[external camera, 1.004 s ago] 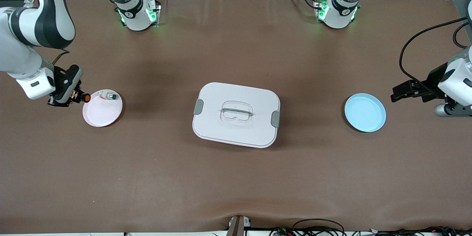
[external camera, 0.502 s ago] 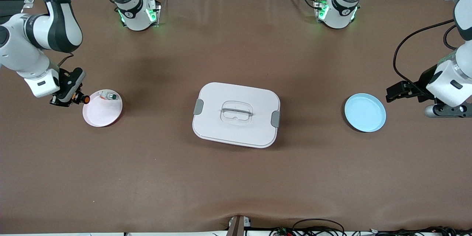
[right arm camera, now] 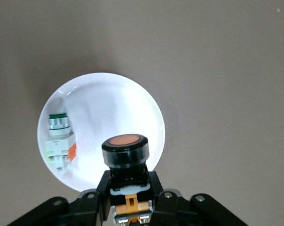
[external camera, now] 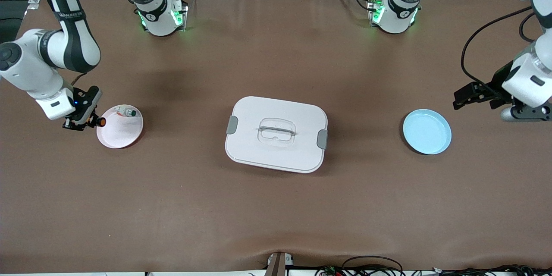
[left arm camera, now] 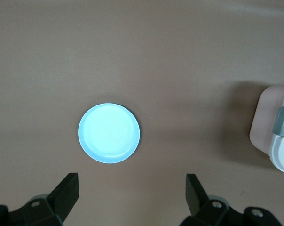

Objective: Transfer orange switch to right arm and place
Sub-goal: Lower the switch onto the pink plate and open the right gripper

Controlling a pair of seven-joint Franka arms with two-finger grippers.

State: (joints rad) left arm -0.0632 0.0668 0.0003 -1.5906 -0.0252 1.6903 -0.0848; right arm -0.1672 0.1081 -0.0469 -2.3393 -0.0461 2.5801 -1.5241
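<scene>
My left arm runs off the frame edge in the front view, so only its wrist shows, and my right wrist camera cuts off the lower part of the terminals. Biggest thing on the table [external camera: 276, 215] is the white lidded box [external camera: 276, 133] in the middle, its body mostly hidden under the lid. Blue plate [external camera: 427, 131] sits toward my left arm's end, pink plate [external camera: 120, 127] toward the right arm's. My left gripper [left arm camera: 132, 195] waits with fingers spread wide over bare table beside the blue plate. My right gripper [external camera: 88, 120] is clamped on the orange switch [right arm camera: 125, 153], at the pink plate's rim: black barrel, round orange cap, orange-tan terminals. A green-capped button [right arm camera: 59, 136] lies in the pink plate.
</scene>
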